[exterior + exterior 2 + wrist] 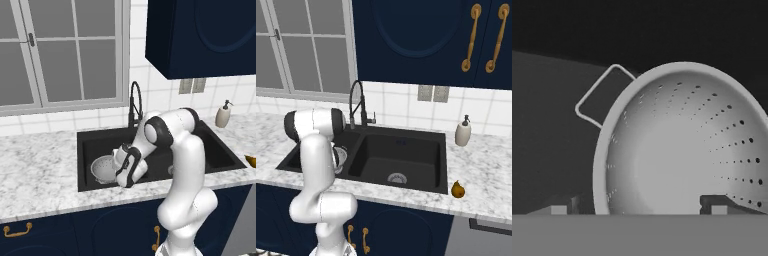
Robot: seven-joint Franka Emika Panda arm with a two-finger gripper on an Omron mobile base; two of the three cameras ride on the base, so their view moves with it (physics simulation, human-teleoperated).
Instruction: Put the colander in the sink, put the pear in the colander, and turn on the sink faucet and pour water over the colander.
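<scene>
**Colander in the left basin, pear on the desk at the right**

In the left base view, the colander (103, 169) sits at the centre left of the frame, in the left basin of the black sink (95, 145). The arm's hand reaches down right beside it, partly covering its right edge. The sink faucet (135, 102) rises behind the sink at the upper centre, and a beige soap dispenser (223, 114) stands on the desk (35, 165) at the right. At the far right edge a sliver of the pear (251, 160) shows on the desk.

In the right base view, the arm stands at the left of the frame and hides most of the left basin; a bit of the colander's rim (341, 156) peeks out beside it. The faucet (358, 102) is at the upper centre left, the right basin lies bare with its round drain, and the pear (457, 189) stands on the desk at the lower right, just past the sink's front right corner, well apart from the colander.

In the hand view, the colander (682, 145) takes the centre and right, one wire handle at its upper left. The claw (639, 209) stands wide open at the bottom, its two tips on either side of the near rim, holding nothing.
</scene>
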